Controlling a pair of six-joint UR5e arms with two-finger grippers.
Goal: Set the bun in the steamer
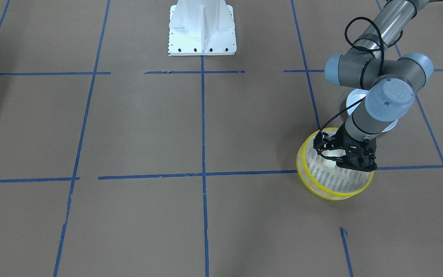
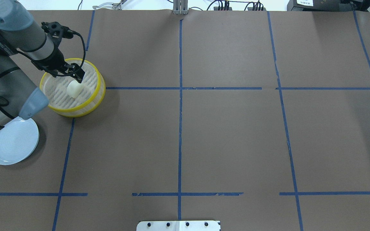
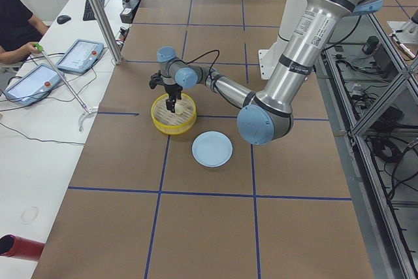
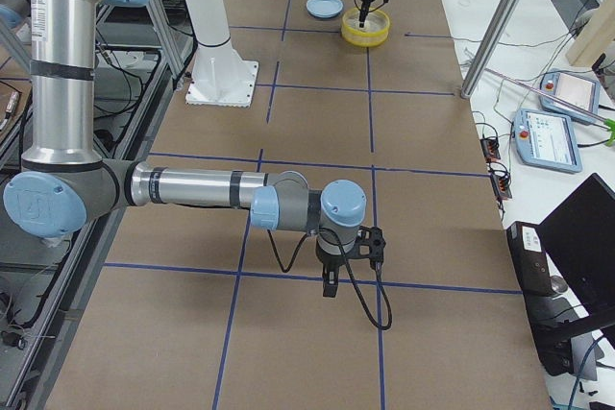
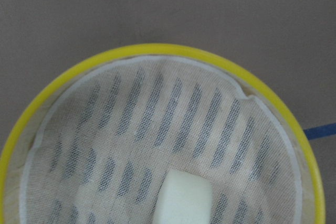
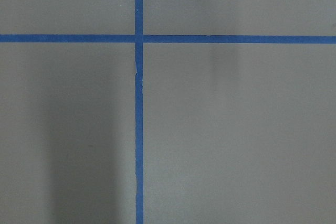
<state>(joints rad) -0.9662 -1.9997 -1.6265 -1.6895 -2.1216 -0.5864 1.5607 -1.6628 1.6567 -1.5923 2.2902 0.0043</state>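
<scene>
The steamer (image 2: 99,93), a round basket with yellow rims and a slotted pale floor, stands at the table's left side. The cream-white bun (image 2: 74,89) rests on its floor. My left gripper (image 2: 71,73) hangs just above the bun inside the rim, jaws spread and holding nothing. In the front view the gripper (image 1: 340,154) stands over the steamer (image 1: 333,194). The left wrist view shows the bun (image 5: 185,200) on the steamer floor below the yellow rim (image 5: 173,51). My right gripper (image 4: 330,287) hovers over bare table far away; it is open and empty.
A pale blue plate (image 2: 11,144) lies beside the steamer, partly under my left arm. The white robot base (image 1: 202,30) stands at the table's near edge. Blue tape lines cross the brown table. The right wrist view shows only table and tape.
</scene>
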